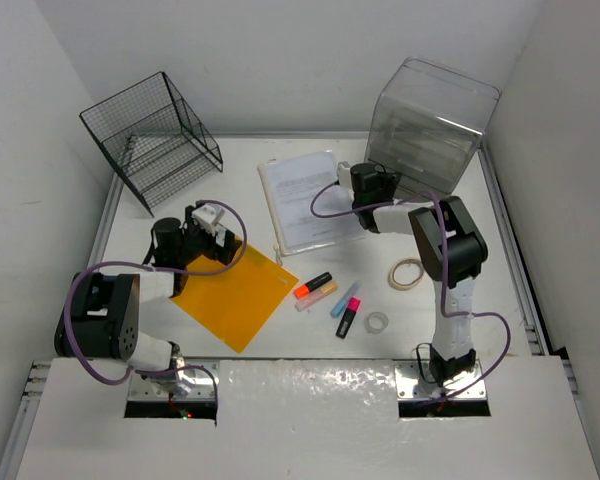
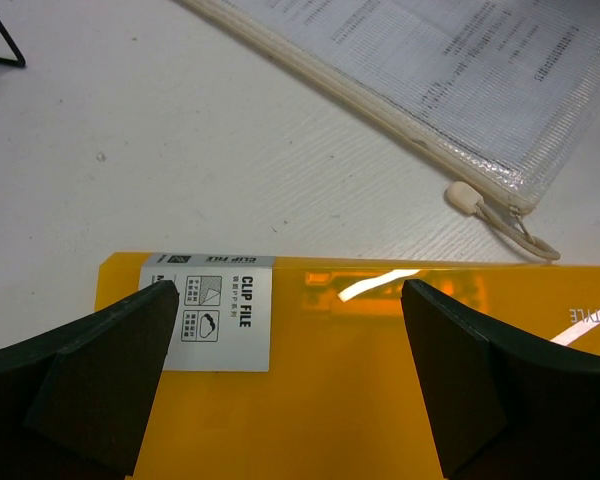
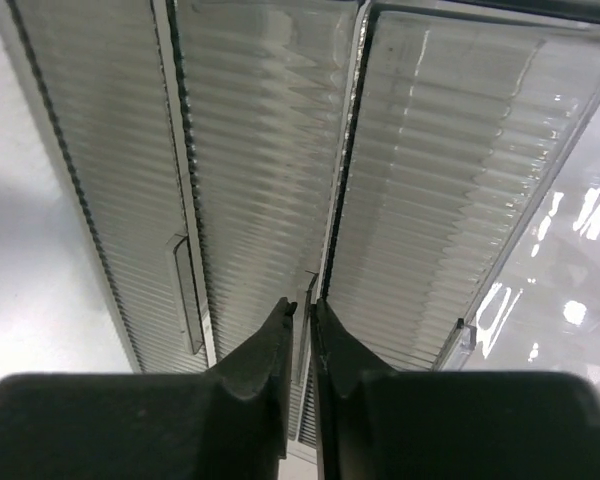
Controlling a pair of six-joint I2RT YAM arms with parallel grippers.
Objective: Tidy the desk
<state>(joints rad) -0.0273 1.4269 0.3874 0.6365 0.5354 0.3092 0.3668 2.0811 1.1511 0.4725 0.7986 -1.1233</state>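
L hand [image 2: 288, 300] spread above white, silver-railed desk [image 1: 500, 260].

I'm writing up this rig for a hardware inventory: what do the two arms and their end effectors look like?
Both the left arm and right arm pair black joint housings with white links, and a purple cable loops along each. The left end effector and right end effector have matte black, wedge-shaped fingers.

Bright, even light from overhead leaves only soft, faint shadows on the white counter [image 1: 310, 340], while a white glare streak crosses the orange clip file [image 2: 375, 285] and bright reflections speckle the clear drawer box [image 3: 430, 200].
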